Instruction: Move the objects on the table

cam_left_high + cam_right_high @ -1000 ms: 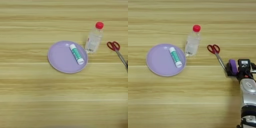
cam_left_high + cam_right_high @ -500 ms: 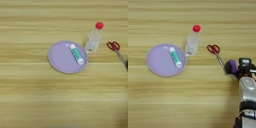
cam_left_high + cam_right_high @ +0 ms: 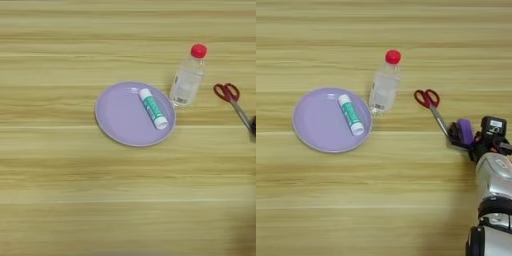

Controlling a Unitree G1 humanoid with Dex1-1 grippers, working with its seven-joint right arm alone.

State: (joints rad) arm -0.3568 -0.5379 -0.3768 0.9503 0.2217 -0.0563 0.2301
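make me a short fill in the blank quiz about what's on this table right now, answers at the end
1. The glue stick lies on the purple ____.
2. The clear bottle has a ____ cap.
3. The end effector is at the blade end of the ____.
4. The bottle stands between the plate and the ____.

Answers: plate; red; scissors; scissors

Below me the light yellowish wooden surface (image 3: 60,200) fills everything, its long grain stripes running left to right, evenly lit from near to far.
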